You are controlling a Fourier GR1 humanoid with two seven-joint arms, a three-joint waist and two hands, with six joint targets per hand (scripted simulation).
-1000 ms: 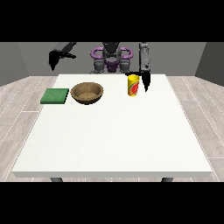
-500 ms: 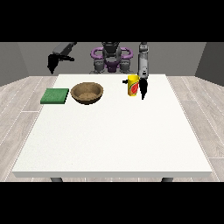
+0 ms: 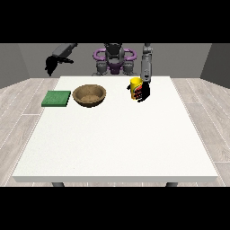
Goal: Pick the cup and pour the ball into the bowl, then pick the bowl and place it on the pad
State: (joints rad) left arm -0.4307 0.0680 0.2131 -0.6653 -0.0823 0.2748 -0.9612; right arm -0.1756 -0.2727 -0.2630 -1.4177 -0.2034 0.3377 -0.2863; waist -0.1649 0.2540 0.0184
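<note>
A yellow cup (image 3: 134, 85) with a red mark stands upright on the white table (image 3: 117, 134), back and right of centre. The hand at the view's right (image 3: 144, 92) is pressed against the cup's right side and overlaps its lower front. No ball shows from this angle. A brown bowl (image 3: 90, 95) sits left of the cup, with a green pad (image 3: 56, 98) further left. The hand at the view's left (image 3: 50, 65) hangs in the air beyond the table's back left corner, its fingers relaxed and pointing down, holding nothing.
The robot's torso (image 3: 113, 60) stands behind the table's far edge. A wide stretch of bare white table lies in front of the bowl and cup. Wooden floor surrounds the table.
The hand at the view's right has come down and moved left, from beside the cup to against it. The raised hand at the view's left has shifted a little. Cup, bowl and pad have not moved.
</note>
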